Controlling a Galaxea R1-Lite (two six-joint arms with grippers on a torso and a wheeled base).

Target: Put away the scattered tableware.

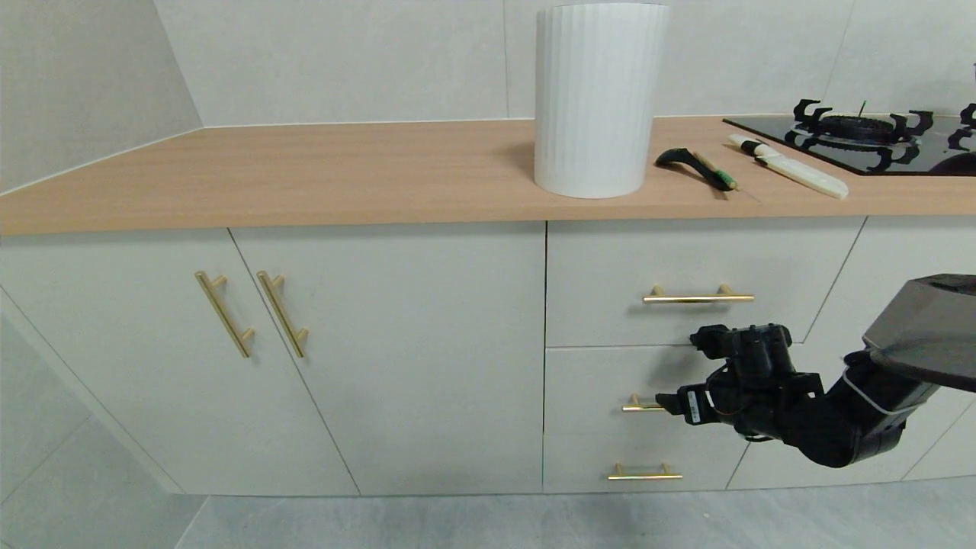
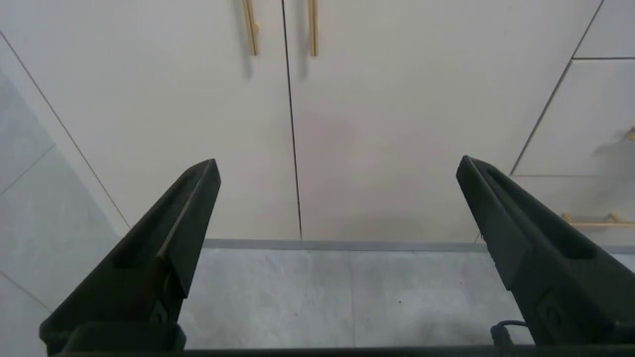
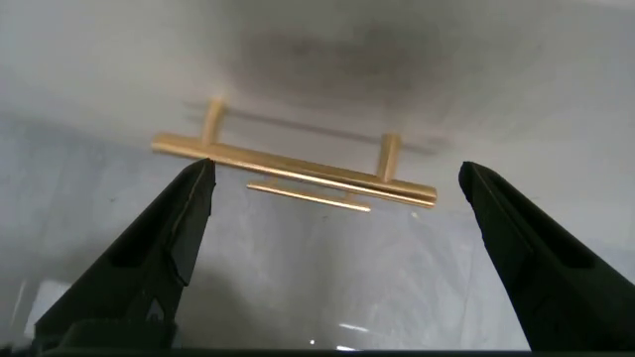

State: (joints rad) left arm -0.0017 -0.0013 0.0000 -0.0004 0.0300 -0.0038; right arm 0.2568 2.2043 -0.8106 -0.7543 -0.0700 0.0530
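Note:
On the wooden counter (image 1: 305, 175) lie a black-handled utensil with a green tip (image 1: 695, 165) and a white knife (image 1: 793, 174), both to the right of a tall white ribbed container (image 1: 596, 99). My right gripper (image 1: 685, 370) (image 3: 337, 171) is open in front of the middle drawer, close to its brass handle (image 1: 639, 407) (image 3: 298, 175). The handle runs across the gap ahead of the fingertips (image 3: 189, 213); nothing is held. My left gripper (image 2: 337, 171) is open and empty, low, facing the cabinet doors (image 2: 397, 109) and the floor.
A black gas hob (image 1: 862, 137) occupies the counter's right end. Top drawer handle (image 1: 698, 297) and bottom drawer handle (image 1: 644, 476) sit above and below the right gripper. Two cabinet doors with brass handles (image 1: 252, 313) are at left. Grey tiled floor (image 1: 457, 522) lies below.

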